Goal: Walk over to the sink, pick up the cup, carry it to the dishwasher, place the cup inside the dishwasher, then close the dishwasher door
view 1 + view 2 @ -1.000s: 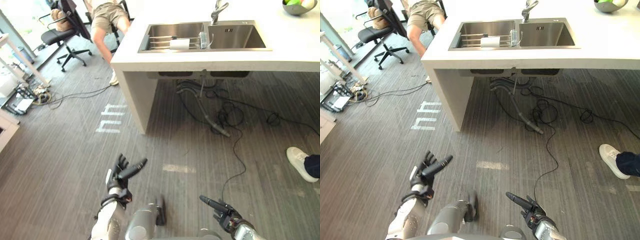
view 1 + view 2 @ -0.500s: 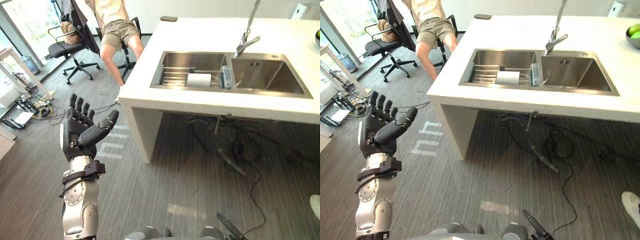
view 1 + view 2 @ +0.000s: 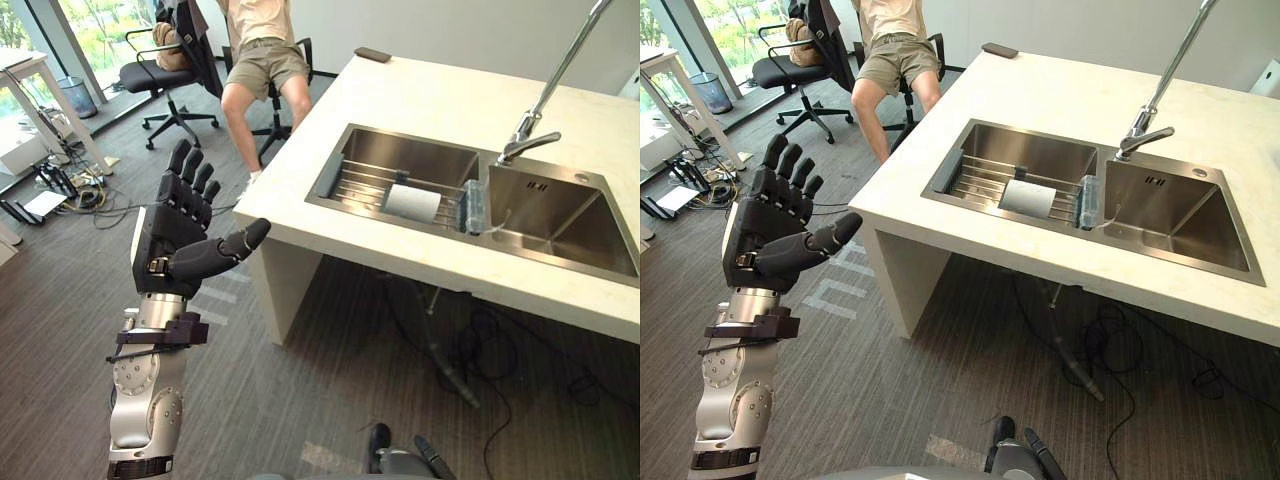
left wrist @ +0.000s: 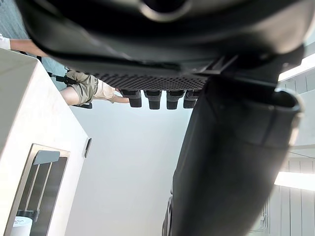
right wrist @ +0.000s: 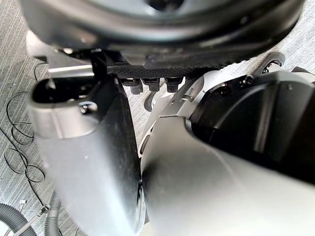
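Note:
A white cup (image 3: 412, 202) lies on its side on the wire rack in the left basin of the steel sink (image 3: 560, 215), set in a pale counter (image 3: 420, 95). My left hand (image 3: 175, 235) is raised at the left of the scene, well short of the counter's corner, open with fingers straight and nothing in it. In the left wrist view its fingers (image 4: 155, 99) point toward the far wall. My right hand (image 3: 430, 462) hangs low at the bottom edge, open and empty, far from the sink.
A tall faucet (image 3: 545, 100) stands behind the sink's divider, and a clear holder (image 3: 473, 207) hangs on it. A person (image 3: 262, 50) sits on an office chair by the counter's far corner. A dark phone (image 3: 372, 55) lies on the counter. Hoses and cables (image 3: 450, 370) trail beneath.
The view has lifted and closed in on the sink. My left hand has risen from below the counter top to above it, still open. My right hand is still at the bottom edge.

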Robot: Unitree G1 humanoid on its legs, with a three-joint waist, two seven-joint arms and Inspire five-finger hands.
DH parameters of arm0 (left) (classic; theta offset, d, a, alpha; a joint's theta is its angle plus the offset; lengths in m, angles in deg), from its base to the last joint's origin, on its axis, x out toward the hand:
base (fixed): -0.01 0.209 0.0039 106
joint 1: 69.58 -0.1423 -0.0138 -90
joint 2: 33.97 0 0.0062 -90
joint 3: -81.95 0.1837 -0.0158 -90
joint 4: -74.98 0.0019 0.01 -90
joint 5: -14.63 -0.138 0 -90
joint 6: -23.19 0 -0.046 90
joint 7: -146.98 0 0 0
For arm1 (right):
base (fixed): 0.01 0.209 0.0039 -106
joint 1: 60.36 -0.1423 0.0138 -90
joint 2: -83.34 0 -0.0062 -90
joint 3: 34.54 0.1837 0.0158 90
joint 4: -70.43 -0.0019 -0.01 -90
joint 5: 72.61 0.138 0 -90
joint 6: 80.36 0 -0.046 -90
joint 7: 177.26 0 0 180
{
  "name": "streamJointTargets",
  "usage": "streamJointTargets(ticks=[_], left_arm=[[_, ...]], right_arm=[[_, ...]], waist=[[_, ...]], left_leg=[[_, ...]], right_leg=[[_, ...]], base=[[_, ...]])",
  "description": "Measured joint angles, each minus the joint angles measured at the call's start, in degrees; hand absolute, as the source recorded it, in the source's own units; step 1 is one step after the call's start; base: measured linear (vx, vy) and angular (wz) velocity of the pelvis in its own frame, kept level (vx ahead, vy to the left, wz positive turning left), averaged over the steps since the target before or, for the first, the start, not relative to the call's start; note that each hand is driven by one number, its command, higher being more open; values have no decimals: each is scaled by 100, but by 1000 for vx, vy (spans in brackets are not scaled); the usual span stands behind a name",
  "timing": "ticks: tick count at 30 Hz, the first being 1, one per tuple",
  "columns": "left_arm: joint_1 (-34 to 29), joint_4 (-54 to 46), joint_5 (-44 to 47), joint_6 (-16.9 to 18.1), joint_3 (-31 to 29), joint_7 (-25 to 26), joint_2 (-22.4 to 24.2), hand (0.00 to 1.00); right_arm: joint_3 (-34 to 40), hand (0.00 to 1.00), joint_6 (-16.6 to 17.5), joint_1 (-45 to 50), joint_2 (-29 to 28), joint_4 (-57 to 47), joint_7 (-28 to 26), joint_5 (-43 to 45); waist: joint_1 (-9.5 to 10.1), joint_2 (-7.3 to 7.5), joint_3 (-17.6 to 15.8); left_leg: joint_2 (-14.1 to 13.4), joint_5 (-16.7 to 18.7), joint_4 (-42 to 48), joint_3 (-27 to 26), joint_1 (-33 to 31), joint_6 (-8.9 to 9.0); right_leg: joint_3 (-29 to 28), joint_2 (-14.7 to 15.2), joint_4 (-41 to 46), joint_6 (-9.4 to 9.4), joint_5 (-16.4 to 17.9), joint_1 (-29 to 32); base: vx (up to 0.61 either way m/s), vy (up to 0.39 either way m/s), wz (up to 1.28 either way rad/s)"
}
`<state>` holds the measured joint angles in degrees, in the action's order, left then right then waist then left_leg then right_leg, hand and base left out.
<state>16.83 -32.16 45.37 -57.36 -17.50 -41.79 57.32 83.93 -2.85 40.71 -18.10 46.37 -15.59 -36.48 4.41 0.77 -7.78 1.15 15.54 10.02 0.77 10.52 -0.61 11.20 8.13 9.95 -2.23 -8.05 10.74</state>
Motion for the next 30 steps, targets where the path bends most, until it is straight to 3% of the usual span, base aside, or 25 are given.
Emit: streamJointTargets(ticks=[5,9,10,12,14,15,16,18,20,24,25,27,28,30], left_arm=[[69,-11,9,-319,498,230,159,100],[137,-65,-1,-765,1392,481,502,100],[172,-66,-7,-861,1576,551,579,100],[232,-62,-40,-1139,1933,749,675,100],[489,83,-47,-1298,2098,850,679,100],[527,106,-54,-1299,2097,859,704,100],[601,141,-70,-1299,2065,876,748,100],[684,151,-84,-1298,1937,845,744,100],[697,151,-46,-1273,1666,828,674,100],[695,84,-35,-1090,1357,829,627,100],[694,27,-27,-1071,1265,832,615,100],[696,-143,-24,-1071,1134,832,608,100],[698,-172,-16,-1073,1078,823,572,100],[714,-172,42,-1083,1041,820,451,100]], right_arm=[[-21,100,96,2,-12,-5,1,-34],[-81,100,307,24,-15,-78,29,-204],[-112,100,339,21,-5,-112,49,-237],[-258,100,428,62,62,-243,77,-381],[-299,100,559,-3,135,-212,170,-638],[-300,100,575,-11,201,-219,203,-681],[-297,100,591,0,331,-204,282,-708],[-292,100,602,20,480,-164,355,-723],[-291,100,626,30,551,-166,346,-946],[-235,100,626,25,581,-116,305,-1168],[-223,100,620,27,595,-110,290,-1181],[-163,100,569,36,604,-111,264,-1236],[-66,100,564,64,574,-96,267,-1292],[8,100,555,76,452,-90,266,-1286]], waist=[[-105,-14,-35],[-297,-73,-40],[-363,-95,-33],[-514,-323,130],[-633,-303,105],[-666,-293,97],[-689,-396,22],[-665,-554,-28],[-659,-546,-46],[-496,-548,-41],[-478,-578,-21],[-433,-687,50],[-442,-705,115],[-439,-617,115]], left_leg=[[15,34,-50,-143,271,-13],[15,376,83,-213,463,-36],[-36,464,134,-235,480,-4],[-345,527,262,-336,535,237],[-513,207,2010,-866,-306,595],[-562,-26,2421,-990,-477,603],[-681,-559,3207,-1113,-794,588],[-835,-297,3761,-1136,-1159,633],[-789,-73,3283,-1235,-1394,600],[-627,-153,1763,-1182,-1536,572],[-541,-481,1067,-1115,-1528,551],[-519,-1550,223,-1018,-1469,504],[-523,-1668,-126,-989,-1307,333],[-399,-1705,-596,-948,-1043,286]], right_leg=[[-106,75,510,-2,275,32],[0,261,1604,77,990,304],[87,280,1844,90,1181,371],[357,98,2031,123,1591,366],[466,186,2165,239,1782,295],[487,201,2154,261,1848,226],[467,209,2012,314,1940,5],[458,152,1748,381,1984,-325],[428,138,1253,365,1970,-846],[258,65,804,335,1952,-1236],[237,33,692,295,1930,-1288],[170,-141,608,216,1942,-1267],[161,-196,628,125,1998,-1278],[151,-90,676,17,2064,-1282]], base=[[3,0,-9],[22,-29,-8],[151,-126,-14],[259,-120,-5],[307,-102,6],[277,-160,6],[338,-151,-6],[313,-118,-14],[319,-119,-19],[244,-24,-32],[204,65,-29],[240,109,-25],[223,135,-5],[166,126,2]])
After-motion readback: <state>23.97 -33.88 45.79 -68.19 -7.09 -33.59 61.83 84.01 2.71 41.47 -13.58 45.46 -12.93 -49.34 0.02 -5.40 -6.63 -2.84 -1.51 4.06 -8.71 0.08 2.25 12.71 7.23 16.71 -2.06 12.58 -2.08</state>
